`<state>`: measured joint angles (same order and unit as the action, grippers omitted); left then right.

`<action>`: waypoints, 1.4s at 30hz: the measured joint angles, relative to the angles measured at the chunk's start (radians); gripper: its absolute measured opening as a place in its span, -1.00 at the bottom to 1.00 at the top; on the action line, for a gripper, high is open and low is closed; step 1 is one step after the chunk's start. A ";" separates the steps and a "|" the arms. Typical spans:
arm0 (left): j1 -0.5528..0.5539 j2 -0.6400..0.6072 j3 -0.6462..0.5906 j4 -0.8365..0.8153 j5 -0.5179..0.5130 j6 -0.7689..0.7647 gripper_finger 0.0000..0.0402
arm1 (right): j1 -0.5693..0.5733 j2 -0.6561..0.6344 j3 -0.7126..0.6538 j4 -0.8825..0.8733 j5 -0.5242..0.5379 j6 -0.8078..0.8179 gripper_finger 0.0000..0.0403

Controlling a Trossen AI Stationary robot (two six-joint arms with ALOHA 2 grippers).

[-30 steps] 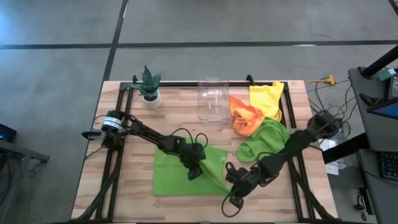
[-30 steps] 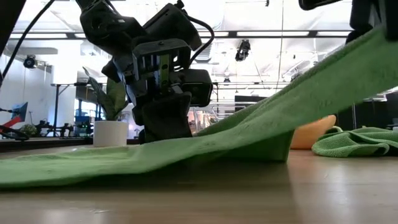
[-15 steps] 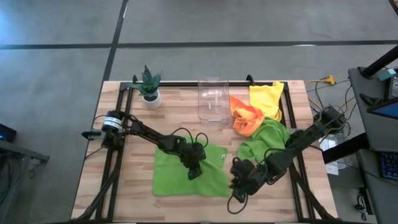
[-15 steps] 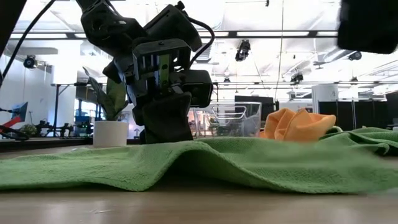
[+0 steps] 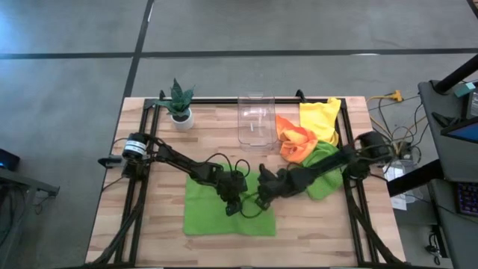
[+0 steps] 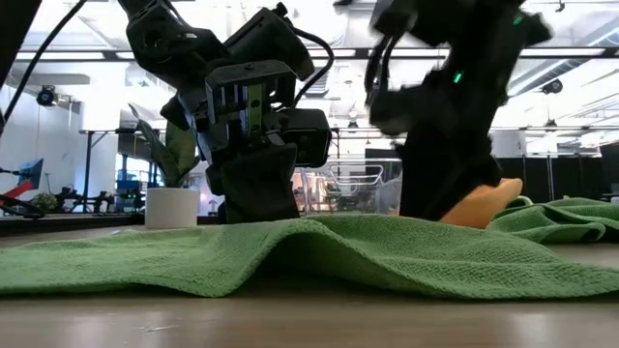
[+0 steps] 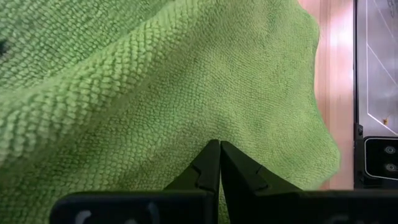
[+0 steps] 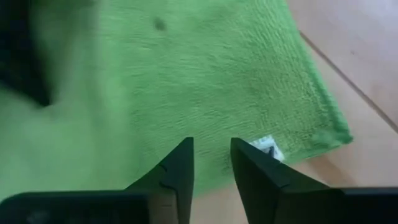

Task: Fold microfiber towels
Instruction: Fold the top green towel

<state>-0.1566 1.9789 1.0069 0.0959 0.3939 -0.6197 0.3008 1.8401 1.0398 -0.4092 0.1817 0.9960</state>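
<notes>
A lime green microfiber towel lies spread on the table's near middle, with a low ridge across it. My left gripper is shut, and its tips rest on the towel's middle. My right gripper stands open over the towel's far right corner, close to a white label. An orange towel, a yellow towel and a second green towel lie bunched at the far right. My left gripper presses its shut fingertips down on the towel's middle, slanting down from the table's left. The towel lies on the table under them. My right gripper's fingers hang just over the cloth; I cannot tell whether they touch it.
A clear plastic bin stands at the far middle and a small potted plant at the far left. A black frame runs along the table's sides. Bare wood shows at the near right.
My right gripper has let go of the towel's right part, which it held lifted; that part has dropped flat onto the table. The gripper then went down and toward the far left, close to my left gripper, and tipped steeper.
</notes>
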 joint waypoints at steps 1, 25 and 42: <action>0.000 0.000 0.000 0.000 0.000 0.000 -1.00 | -0.011 0.013 0.002 -0.002 -0.002 0.008 -0.56; 0.059 -0.183 -0.005 -0.051 -0.036 0.064 -1.00 | -0.092 -0.128 0.014 -0.281 0.139 0.068 -0.89; -0.121 -0.543 -0.290 -0.538 -0.220 0.108 -1.00 | 0.086 -0.191 0.009 0.080 0.159 -0.182 -0.89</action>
<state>-0.2771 1.4356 0.7168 -0.4416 0.1741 -0.5116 0.3868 1.6493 1.0485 -0.3293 0.3408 0.8136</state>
